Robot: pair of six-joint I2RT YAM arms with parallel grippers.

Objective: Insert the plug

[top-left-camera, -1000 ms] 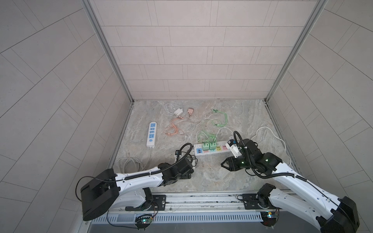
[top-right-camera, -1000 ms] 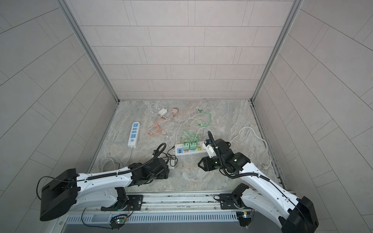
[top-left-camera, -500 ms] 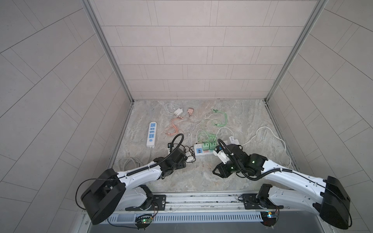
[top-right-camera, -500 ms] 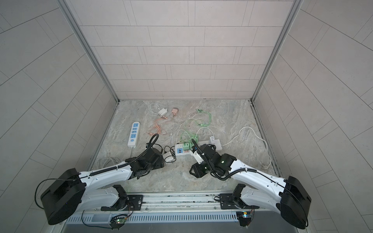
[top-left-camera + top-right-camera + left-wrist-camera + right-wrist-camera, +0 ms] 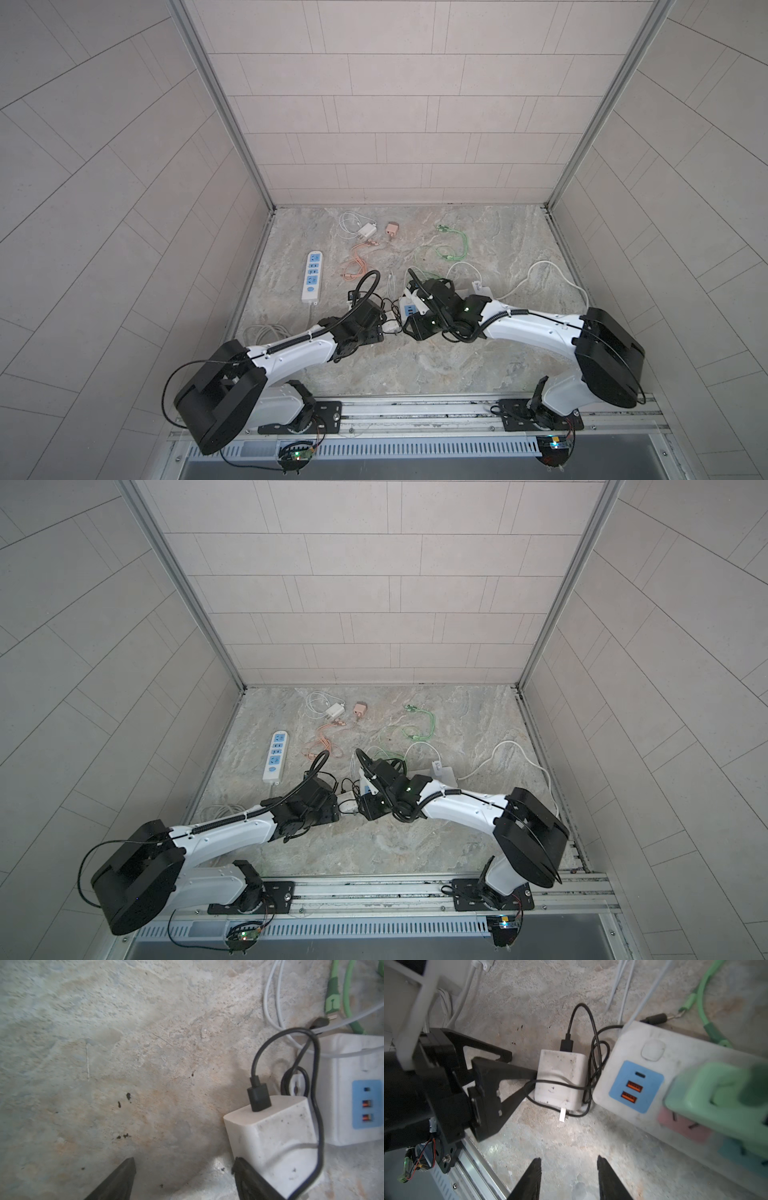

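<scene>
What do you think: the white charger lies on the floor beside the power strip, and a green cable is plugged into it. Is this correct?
One detail is wrong. The cable plugged into the white charger is black, not green, as the right wrist view shows. The charger does lie on the floor beside the power strip.

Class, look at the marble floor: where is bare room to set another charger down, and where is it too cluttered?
Bare: the band of floor between the front rail and the large power strip; also the back right corner, beyond the green cable. Crowded: the centre, around that strip, the white charger and its black cord.
</scene>
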